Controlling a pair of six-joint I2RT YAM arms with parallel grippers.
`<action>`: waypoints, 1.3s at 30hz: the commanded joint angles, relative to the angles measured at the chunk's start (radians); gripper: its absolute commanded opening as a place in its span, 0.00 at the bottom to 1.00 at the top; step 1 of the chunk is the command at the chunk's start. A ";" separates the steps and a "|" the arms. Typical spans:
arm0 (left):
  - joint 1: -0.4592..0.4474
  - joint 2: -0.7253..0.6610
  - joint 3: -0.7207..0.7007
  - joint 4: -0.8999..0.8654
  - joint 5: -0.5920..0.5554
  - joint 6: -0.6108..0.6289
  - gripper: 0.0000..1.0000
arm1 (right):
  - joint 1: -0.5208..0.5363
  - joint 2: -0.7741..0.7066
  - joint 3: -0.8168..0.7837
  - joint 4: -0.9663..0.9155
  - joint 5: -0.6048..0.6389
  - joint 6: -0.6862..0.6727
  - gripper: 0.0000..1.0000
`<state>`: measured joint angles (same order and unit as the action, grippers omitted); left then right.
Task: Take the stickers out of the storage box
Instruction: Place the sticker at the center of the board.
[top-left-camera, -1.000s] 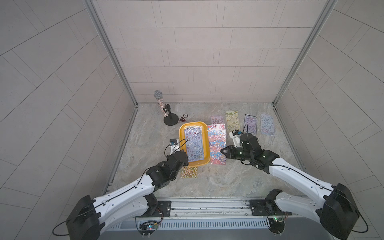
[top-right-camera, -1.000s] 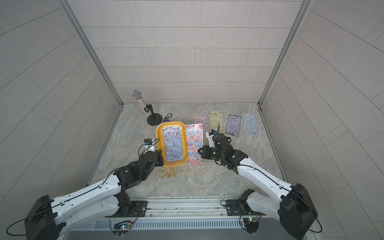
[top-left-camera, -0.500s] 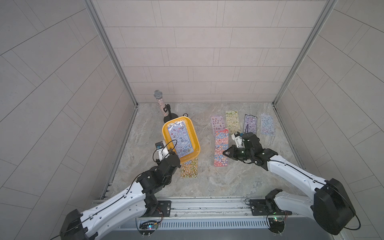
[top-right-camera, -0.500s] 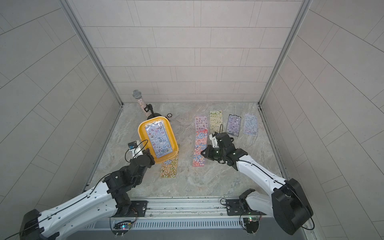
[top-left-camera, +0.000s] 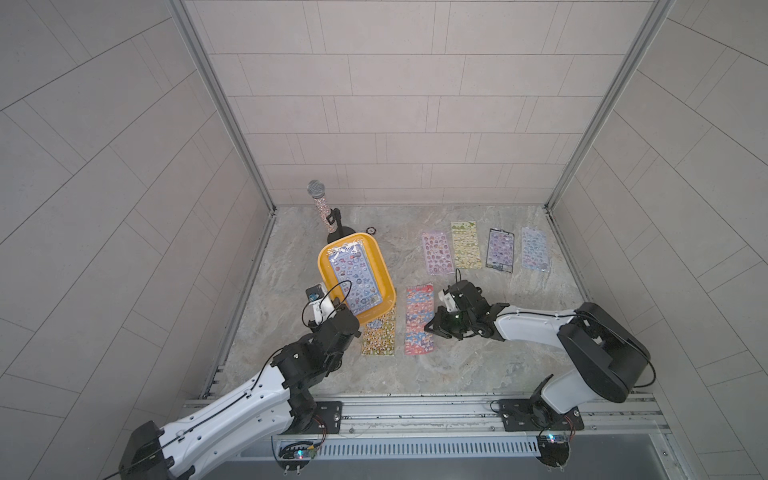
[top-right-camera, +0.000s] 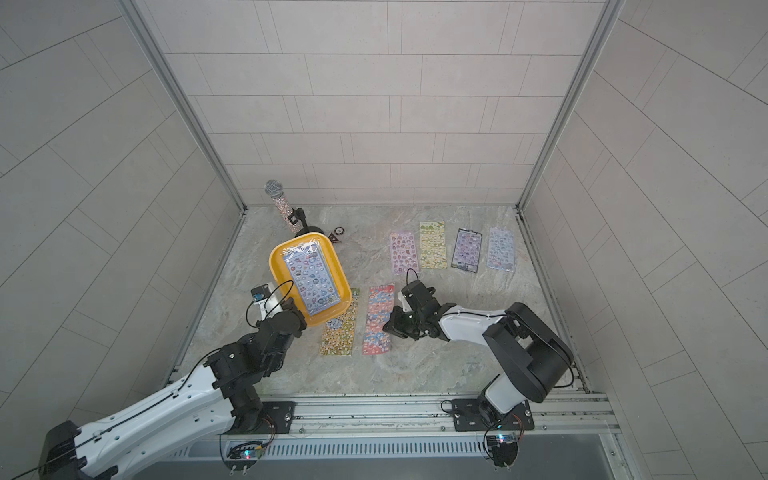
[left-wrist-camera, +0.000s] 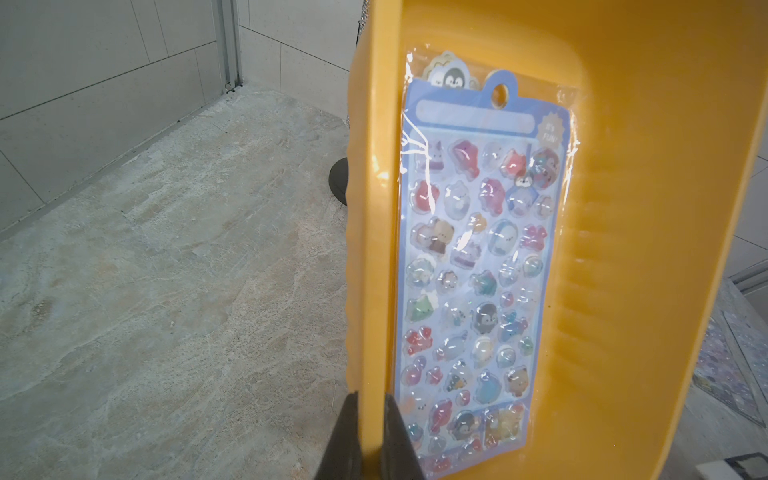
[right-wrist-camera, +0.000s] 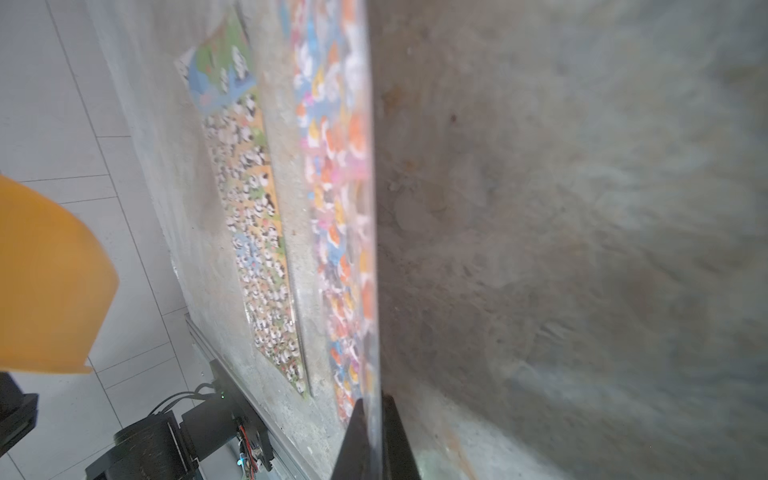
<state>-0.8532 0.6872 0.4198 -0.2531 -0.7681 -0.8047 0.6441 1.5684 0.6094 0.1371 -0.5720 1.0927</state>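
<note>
My left gripper (top-left-camera: 352, 318) (left-wrist-camera: 371, 419) is shut on the near rim of the yellow storage box (top-left-camera: 384, 270) (top-right-camera: 275, 266) (left-wrist-camera: 370, 208), which it holds off the table, tilted, at the left. One blue sheet of stickers (top-left-camera: 355, 280) (top-right-camera: 311, 282) (left-wrist-camera: 478, 270) lies inside it. My right gripper (top-left-camera: 432, 328) (top-right-camera: 388, 326) (right-wrist-camera: 374, 415) is shut on the right edge of a red and pink sticker sheet (top-left-camera: 417, 320) (right-wrist-camera: 340, 166) low over the table's middle. An orange panda sheet (top-left-camera: 379, 336) (right-wrist-camera: 249, 187) lies beside it, partly under the box.
Several sticker sheets lie in a row at the back right: pink (top-left-camera: 436, 253), yellow (top-left-camera: 466, 245), dark purple (top-left-camera: 500, 250), pale blue (top-left-camera: 535, 249). A glittery microphone (top-left-camera: 322, 205) on a stand and a round badge (top-left-camera: 371, 229) sit behind the box. Walls close three sides.
The left arm has lifted the box off the table, swung it left and tilted it. The right gripper has drawn the red sheet away from the box toward the front.
</note>
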 joint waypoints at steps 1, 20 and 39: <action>0.002 -0.008 -0.006 0.008 -0.025 -0.010 0.00 | 0.021 0.044 0.036 0.046 0.031 0.043 0.07; 0.002 -0.041 -0.010 0.005 -0.009 -0.010 0.00 | 0.049 0.045 0.108 -0.207 0.163 -0.103 0.20; 0.002 -0.032 -0.012 0.009 -0.010 -0.011 0.00 | 0.043 -0.024 0.135 -0.403 0.236 -0.223 0.37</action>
<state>-0.8532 0.6601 0.4145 -0.2562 -0.7605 -0.8082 0.6827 1.5635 0.7425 -0.1780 -0.3801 0.8959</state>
